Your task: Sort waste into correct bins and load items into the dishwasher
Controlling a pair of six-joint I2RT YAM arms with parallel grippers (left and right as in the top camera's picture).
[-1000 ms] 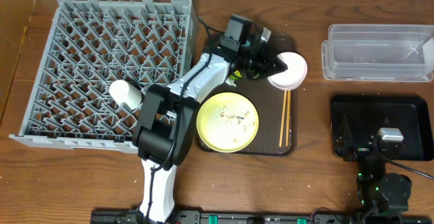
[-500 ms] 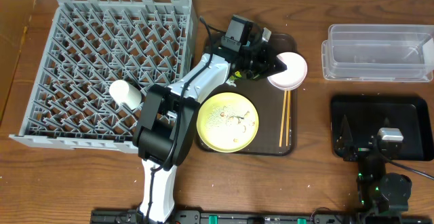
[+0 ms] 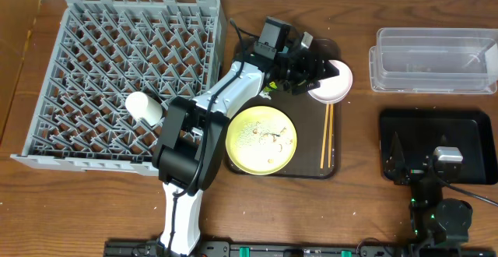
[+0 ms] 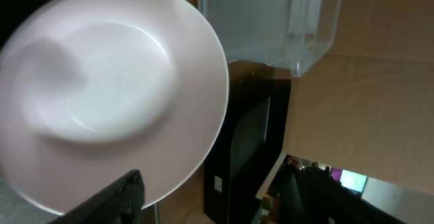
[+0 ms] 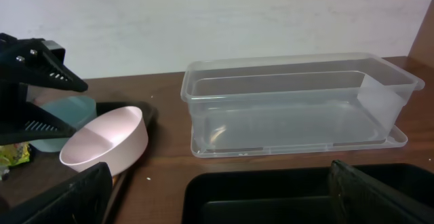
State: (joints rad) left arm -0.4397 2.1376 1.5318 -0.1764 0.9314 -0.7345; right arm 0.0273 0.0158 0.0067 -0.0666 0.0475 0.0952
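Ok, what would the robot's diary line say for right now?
left gripper: open at pink bowl's rim | right gripper: open above black tray | cream cup: in grey rack | yellow plate, chopsticks: on brown tray

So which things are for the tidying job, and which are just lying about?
For the job: rack, cup, plate, chopsticks, pink bowl, blue bowl, wrapper, clear tub, black tray.
Just lying about: brown tray, table.

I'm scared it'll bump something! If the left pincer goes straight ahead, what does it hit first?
Most likely the pinkish-white bowl, right in front of the left pincer; it looks very close.
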